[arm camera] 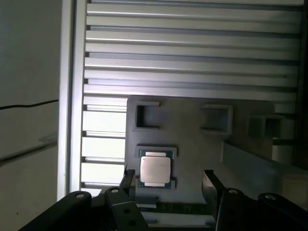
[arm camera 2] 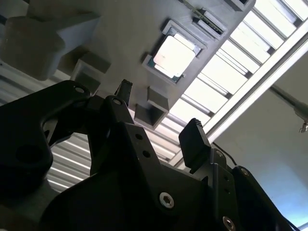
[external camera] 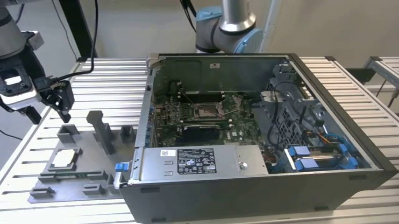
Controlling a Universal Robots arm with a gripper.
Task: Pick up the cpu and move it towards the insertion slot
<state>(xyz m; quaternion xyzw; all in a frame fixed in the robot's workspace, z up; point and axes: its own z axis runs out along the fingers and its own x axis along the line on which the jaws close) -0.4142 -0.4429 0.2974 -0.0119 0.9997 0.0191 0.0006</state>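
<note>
Hanging by the grey tray, the gripper has its fingers apart, holding nothing. The cpu lies at its 5 o'clock, and the insertion slot is off at 3 o'clock. In both wrist views the cpu sits beyond the fingers. A crooked drop could hit the tray's wall.

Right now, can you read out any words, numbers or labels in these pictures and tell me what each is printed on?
black label on the power supply inside the computer case: rows of print and symbols, too small to read.
small white sticker on the case's back wall: too small to read.
cpu: no legible marking on its metal top in both wrist views.
I can quote nothing reliably.
</note>
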